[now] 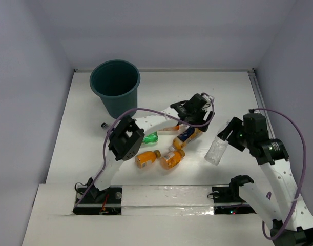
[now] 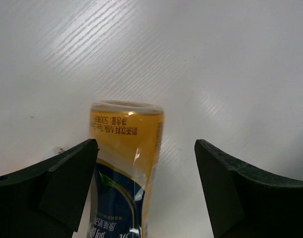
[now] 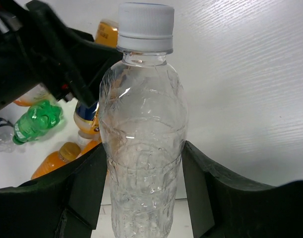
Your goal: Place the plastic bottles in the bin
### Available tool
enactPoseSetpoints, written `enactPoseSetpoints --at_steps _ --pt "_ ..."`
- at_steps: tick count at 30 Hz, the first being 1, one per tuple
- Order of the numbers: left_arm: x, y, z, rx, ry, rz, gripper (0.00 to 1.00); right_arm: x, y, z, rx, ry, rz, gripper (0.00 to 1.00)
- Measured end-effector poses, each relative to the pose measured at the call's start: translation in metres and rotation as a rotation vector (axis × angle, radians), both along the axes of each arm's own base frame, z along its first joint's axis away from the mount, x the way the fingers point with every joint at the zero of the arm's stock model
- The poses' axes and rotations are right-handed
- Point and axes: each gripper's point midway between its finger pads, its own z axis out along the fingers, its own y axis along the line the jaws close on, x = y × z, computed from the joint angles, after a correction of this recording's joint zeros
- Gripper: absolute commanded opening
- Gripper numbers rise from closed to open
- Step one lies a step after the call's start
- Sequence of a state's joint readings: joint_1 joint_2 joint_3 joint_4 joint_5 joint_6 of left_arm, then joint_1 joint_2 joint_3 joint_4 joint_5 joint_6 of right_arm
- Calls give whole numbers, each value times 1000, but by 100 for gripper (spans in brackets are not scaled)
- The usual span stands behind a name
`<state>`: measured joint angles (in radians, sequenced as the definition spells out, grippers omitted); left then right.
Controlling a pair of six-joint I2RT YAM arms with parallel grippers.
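The dark teal bin (image 1: 115,84) stands at the back left. An orange bottle with a blue label (image 2: 122,163) lies between my left gripper's (image 2: 146,146) open jaws; it rests against the left finger, with a wide gap to the right one. In the top view that gripper (image 1: 200,115) hovers over the bottle pile. My right gripper (image 3: 144,173) is shut on a clear bottle (image 3: 144,144) with a white cap, held off the table (image 1: 216,151). A green bottle (image 1: 150,137) and two orange bottles (image 1: 147,158) (image 1: 172,158) lie near the middle.
Another small clear bottle (image 1: 106,125) lies by the bin's foot. The left arm (image 1: 128,138) stretches over the pile. White walls close in the table on three sides. A taped strip (image 1: 166,192) runs along the near edge.
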<state>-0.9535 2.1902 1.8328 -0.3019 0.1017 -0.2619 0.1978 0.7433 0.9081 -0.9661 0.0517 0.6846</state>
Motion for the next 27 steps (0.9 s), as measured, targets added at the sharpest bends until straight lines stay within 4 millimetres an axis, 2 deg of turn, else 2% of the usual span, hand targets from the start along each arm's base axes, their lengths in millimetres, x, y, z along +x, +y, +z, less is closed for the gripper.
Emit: enactPoseSetpoints --at_steps 4,12,14,15,17,18,21,24,27 --pt "0 -1 -16 42 4 -5 84 -13 -1 3 6 -5 4 49" --pt "-2 5 -44 112 17 -4 82 -29 -1 5 22 -10 14 50" --pt "-3 6 -51 126 21 -7 77 -31 -2 7 23 -9 15 50" --pt "-4 6 -55 133 23 -10 68 -31 -2 8 24 -12 15 50" --pt "-5 5 -61 145 24 -15 58 -32 -2 13 26 -20 14 50" --pt "-6 4 -61 144 21 -16 50 -32 -2 15 27 -24 15 50" --pt "-8 -1 -57 135 12 -27 40 -32 -1 22 35 -45 13 50" --pt "-6 -7 -48 119 1 -31 38 -32 -1 28 43 -61 13 50" --pt "-1 -17 -28 81 -23 -31 36 -32 0 33 48 -75 15 50"
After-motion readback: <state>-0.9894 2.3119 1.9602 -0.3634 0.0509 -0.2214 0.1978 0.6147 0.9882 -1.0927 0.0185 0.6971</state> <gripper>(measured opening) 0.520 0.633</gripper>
